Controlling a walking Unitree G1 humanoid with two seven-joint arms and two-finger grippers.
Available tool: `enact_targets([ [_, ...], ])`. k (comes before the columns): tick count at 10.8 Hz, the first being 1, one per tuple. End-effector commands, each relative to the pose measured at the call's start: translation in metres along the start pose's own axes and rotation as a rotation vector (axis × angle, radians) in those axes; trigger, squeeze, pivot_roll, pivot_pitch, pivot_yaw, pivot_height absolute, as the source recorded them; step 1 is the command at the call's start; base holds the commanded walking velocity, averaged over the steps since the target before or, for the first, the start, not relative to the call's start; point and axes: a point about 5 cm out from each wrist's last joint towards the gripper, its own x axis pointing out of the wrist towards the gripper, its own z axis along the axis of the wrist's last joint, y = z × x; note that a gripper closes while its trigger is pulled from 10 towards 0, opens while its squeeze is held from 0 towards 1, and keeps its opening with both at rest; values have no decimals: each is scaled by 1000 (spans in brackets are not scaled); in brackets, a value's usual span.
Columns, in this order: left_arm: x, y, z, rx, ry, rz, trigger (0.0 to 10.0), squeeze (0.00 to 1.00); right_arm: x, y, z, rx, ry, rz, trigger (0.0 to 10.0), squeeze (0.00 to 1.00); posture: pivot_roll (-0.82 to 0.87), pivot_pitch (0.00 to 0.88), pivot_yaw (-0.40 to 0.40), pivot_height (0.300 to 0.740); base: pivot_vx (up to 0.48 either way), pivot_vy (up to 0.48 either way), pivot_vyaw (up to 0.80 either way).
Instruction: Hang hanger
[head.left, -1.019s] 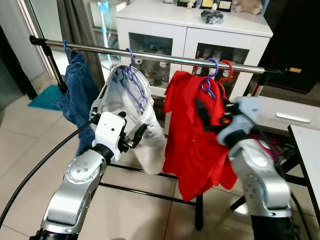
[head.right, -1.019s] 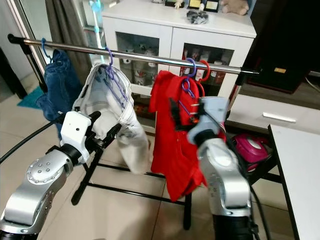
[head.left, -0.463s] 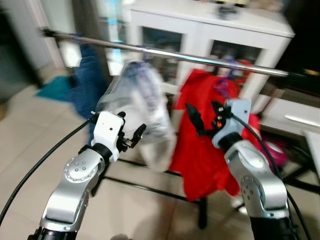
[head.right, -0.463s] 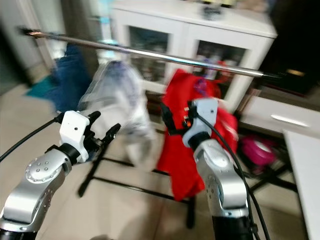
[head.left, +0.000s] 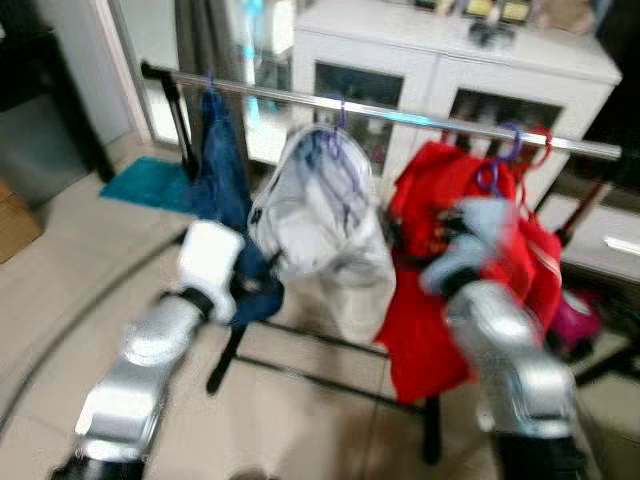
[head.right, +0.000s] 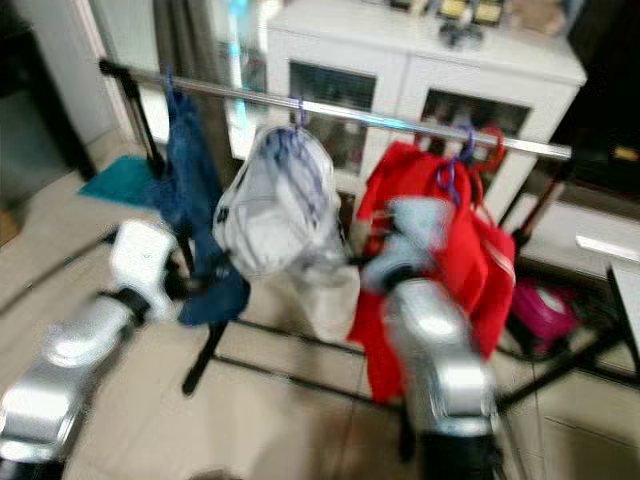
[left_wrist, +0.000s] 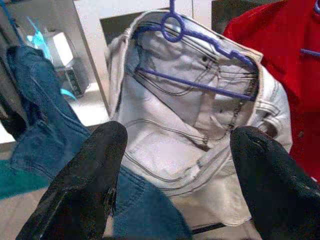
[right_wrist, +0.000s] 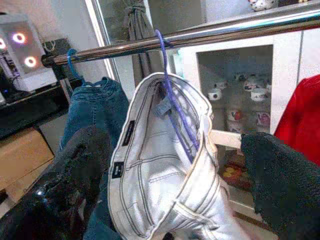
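Note:
A metal rail (head.left: 400, 112) carries blue jeans (head.left: 225, 190), white trousers (head.left: 325, 215) on a purple hanger (left_wrist: 200, 40), and a red shirt (head.left: 450, 250) on another purple hanger beside a red hanger (head.right: 490, 145). The eye views are blurred. My left gripper (left_wrist: 177, 135) is open, empty, held short of the white trousers (left_wrist: 165, 120). My right gripper (right_wrist: 175, 142) is open and empty too, facing the trousers' waistband (right_wrist: 165, 165) below the rail (right_wrist: 225, 31), with the red shirt (right_wrist: 300, 115) beside it.
A white glass-door cabinet (head.right: 430, 70) stands behind the rail. The rack's black legs and crossbar (head.left: 310, 375) cross the tiled floor. A teal mat (head.left: 140, 185) lies at the back left, a cardboard box (head.left: 15, 215) at the far left, and a pink object (head.right: 545, 310) low on the right.
The whole picture has shifted and blurred, so the camera has moved; the rack now sits farther right. My right gripper has come away from the red shirt.

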Motion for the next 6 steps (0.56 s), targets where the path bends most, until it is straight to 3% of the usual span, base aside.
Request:
enact_targets([
  [1, 2, -5, 1, -6, -6, -21, 10000, 0, -5, -9, 0, -4, 6, -42, 10000, 1000, -22, 0, -27, 740, 0, 480, 0],
  [2, 2, -5, 1, -6, -3, -20, 10000, 0, -5, -9, -1, -3, 8, -44, 10000, 1000, -24, 0, -25, 740, 0, 480, 0],
  [4, 4, -4, 2, -22, -20, -5, 10000, 0, -6, -11, 1, 2, 4, -60, 10000, 1000, -44, 0, -11, 740, 0, 0, 0],
  [5, 9, -3, 4, 39, -19, 2, 10000, 0, -8, -13, 4, 0, -3, -71, 10000, 1000, -59, 0, -7, 740, 0, 0, 0],
  [6, 11, -4, 2, 54, -8, 5, 10000, 0, -9, -15, 3, -2, -2, -80, 10000, 1000, -60, 0, -9, 740, 0, -480, 0],
])
